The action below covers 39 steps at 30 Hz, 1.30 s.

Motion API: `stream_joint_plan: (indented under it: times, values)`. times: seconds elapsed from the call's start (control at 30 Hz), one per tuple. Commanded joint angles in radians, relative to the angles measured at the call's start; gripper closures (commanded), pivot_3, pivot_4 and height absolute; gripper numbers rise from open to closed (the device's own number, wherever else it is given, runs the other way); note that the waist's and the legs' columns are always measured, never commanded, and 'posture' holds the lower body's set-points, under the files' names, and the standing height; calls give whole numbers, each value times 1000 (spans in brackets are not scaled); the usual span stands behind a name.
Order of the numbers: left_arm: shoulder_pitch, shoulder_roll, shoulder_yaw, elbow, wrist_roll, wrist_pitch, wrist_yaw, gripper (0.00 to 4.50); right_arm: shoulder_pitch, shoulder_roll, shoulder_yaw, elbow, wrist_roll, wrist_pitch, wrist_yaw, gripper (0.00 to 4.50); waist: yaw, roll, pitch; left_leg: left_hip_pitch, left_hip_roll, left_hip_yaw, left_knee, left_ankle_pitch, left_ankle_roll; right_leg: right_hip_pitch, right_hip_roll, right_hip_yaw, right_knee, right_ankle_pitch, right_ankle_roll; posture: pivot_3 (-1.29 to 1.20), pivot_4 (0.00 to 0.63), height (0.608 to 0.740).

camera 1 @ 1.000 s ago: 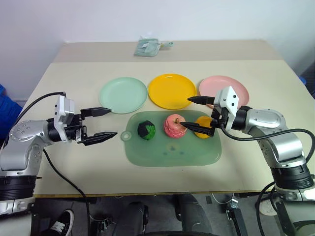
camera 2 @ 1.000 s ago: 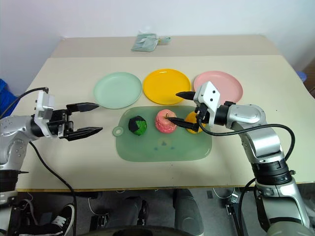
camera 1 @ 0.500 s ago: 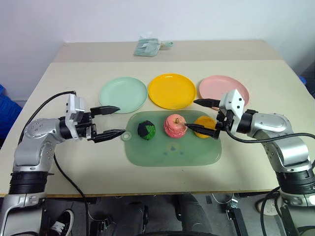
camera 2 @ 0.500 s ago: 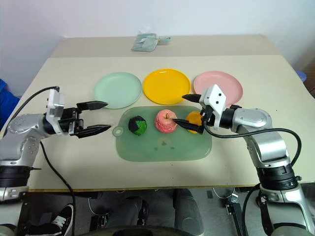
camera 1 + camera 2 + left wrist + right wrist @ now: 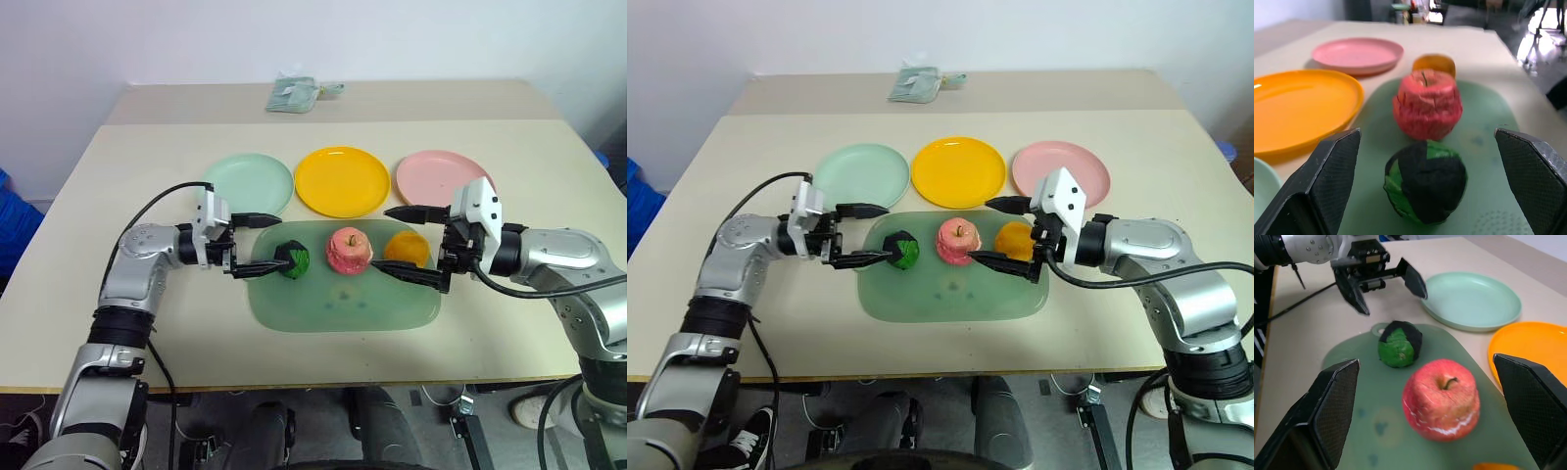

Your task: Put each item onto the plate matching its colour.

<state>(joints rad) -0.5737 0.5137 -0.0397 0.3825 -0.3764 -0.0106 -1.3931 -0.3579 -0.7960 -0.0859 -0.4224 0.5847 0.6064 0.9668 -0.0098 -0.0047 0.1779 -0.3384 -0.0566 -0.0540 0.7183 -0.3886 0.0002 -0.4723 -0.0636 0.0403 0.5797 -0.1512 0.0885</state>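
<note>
green ball on cutting board, beside apple | left gripper fingers apart, tips just short of ball | right gripper fingers apart, facing apple | advice: centre ball between fingers before closing, lift clear, carry to green plate

We take this for a robot test room or lab: a plain beige counter stands against a bare white wall, toy foods lie on a cutting board, and loose black cables trail over the counter's near-left edge.
</note>
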Motion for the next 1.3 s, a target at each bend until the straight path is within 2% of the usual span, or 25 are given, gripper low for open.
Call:
stream_joint_plan:
  times: [0.03, 0.17, 0.3, 0.4, 0.47, 0.63, 0.73, 0.83, 1.0, 1.07, 1.17, 1.23, 1.3]
  values:
    - [-32, -22, -36, 47, 59, -83, 0, 0, -7, -11, -27, -39, 13, -1, -15, 37, 0, 0, 0, 0, 0, 0, 0, 0, 0, 0, 0, 0, 0, 0, 0, 0, 150, 740]
    - [-29, -47, -63, 118, 119, -189, 13, 0, -3, -11, -28, -41, 11, -4, -28, 37, -1, 0, 0, 0, 0, 0, 0, 0, 0, 0, 0, 0, 0, 0, 0, 0, 150, 740]
    - [-34, -58, -82, 176, 137, -206, -12, 0, 2, -12, -30, -41, 7, -10, -37, 37, 0, 0, 0, 0, 0, 0, 0, -1, 2, 0, 0, 0, 0, 0, 0, 0, 150, 740]
    - [-48, -85, -69, 217, 142, -245, 25, 818, 2, -13, -31, -39, 4, -15, -41, 0, 0, 0, 0, 0, 0, 0, 0, -2, 4, 0, 0, 0, 0, 0, 0, 0, 150, 740]
    - [-52, -89, -65, 230, 164, -287, 61, 1750, -1, -14, -31, -37, 4, -17, -42, 0, 2, 0, 0, 0, 0, 0, 0, -2, 4, 0, 0, 0, 0, 0, 0, 0, 150, 740]
    - [-70, -95, -23, 237, 159, -357, 167, 1750, -10, -13, -26, -22, -8, -30, -44, 0, 2, 0, 0, 0, 0, 0, 0, -2, 4, 0, 0, 0, 0, 0, 0, 0, 150, 740]
    - [-114, -101, 47, 237, 111, -255, 273, 1750, -15, -3, -24, -17, -16, -39, -51, 0, 1, 0, 0, 0, 0, 0, 0, -2, 4, 0, 0, 0, 0, 0, 0, 0, 150, 740]
    - [-211, -118, 142, 330, 61, -192, 395, 1750, -45, 24, -12, 16, -46, -63, -83, 0, 2, -1, 0, 0, 0, -1, 1, -2, 4, 0, 0, 0, 0, 0, 0, 0, 150, 740]
    - [-318, -143, 223, 508, 135, -256, 743, 1750, -95, 66, 20, 64, -93, -92, -116, 0, 1, -1, 0, 0, 0, -1, 1, 0, -1, 0, 0, 0, 0, 0, 0, 0, 150, 740]
    - [-323, -148, 209, 535, 173, -303, 787, 1750, -101, 71, 25, 70, -99, -97, -112, 0, -1, -1, 0, 0, 0, 0, 0, 0, -1, 0, 0, 0, 0, 0, 0, 0, 150, 740]
    - [-321, -152, 201, 547, 188, -287, 802, 909, -105, 71, 29, 74, -105, -102, -107, 0, 0, -1, 0, -1, -1, 0, -1, 0, -1, -1, 0, 0, 0, 0, 0, 0, 150, 740]
    - [-319, -148, 203, 553, 198, -314, 813, 46, -106, 71, 30, 74, -107, -102, -106, 0, 2, -1, 0, -1, -1, 0, 0, 0, -1, -1, -1, 0, 0, 0, 0, 0, 150, 740]
    - [-313, -139, 205, 548, 206, -349, 813, 46, -106, 70, 30, 72, -107, -99, -106, 0, 2, -1, 0, -1, -1, 0, 0, 0, -1, -1, -1, 0, 0, 0, 0, 0, 150, 740]
